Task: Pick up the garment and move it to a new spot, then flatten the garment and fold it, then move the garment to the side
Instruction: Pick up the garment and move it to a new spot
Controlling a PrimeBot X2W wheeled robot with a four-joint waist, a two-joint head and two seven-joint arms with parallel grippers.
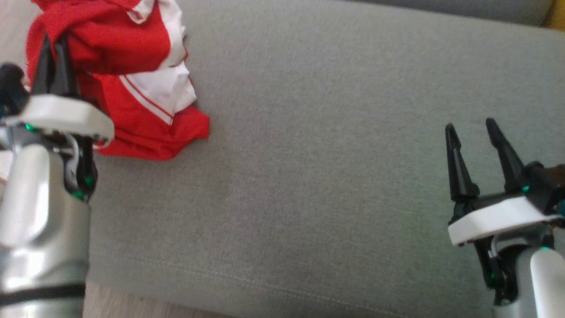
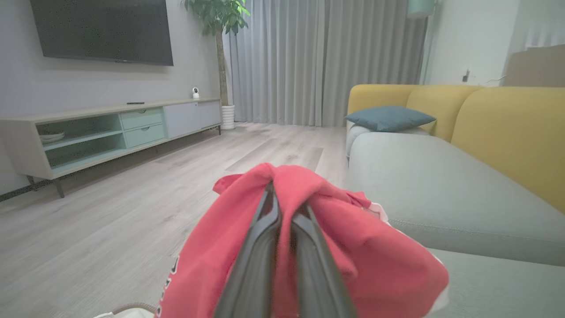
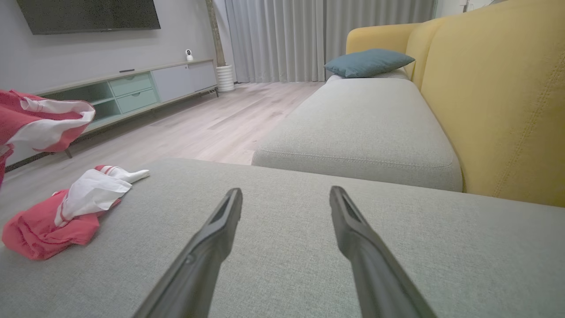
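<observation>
My left gripper (image 1: pixel 55 44) is clamped on the bunched red-and-white garment (image 1: pixel 141 110), lifted at ten o'clock in the head view clear of the grey sofa cushion (image 1: pixel 309 176). My right gripper (image 1: pixel 470 126) waits at four o'clock, jaws apart, empty. I judge only the pick-up is begun; moving, flattening, folding and setting aside remain.

Right gripper (image 3: pixel 286 191): two dark fingers rising from the lower edge, spread wide, nothing between them.
Garments (image 3: pixel 66 212): red-and-white cloth; one crumpled on the near seat's left end, another raised at the far left edge.
Near seat (image 3: pixel 309 265): grey fabric, beneath the fingers.
Far seat (image 3: pixel 362 128): grey cushion beyond a gap.
Sofa back (image 3: pixel 494 101): yellow, at right.
Pillow (image 3: pixel 368 62): blue-green, at the far seat's end.
Background: wood floor (image 3: pixel 212 123), low cabinet (image 3: pixel 132 88), grey curtains (image 3: pixel 282 39).
</observation>
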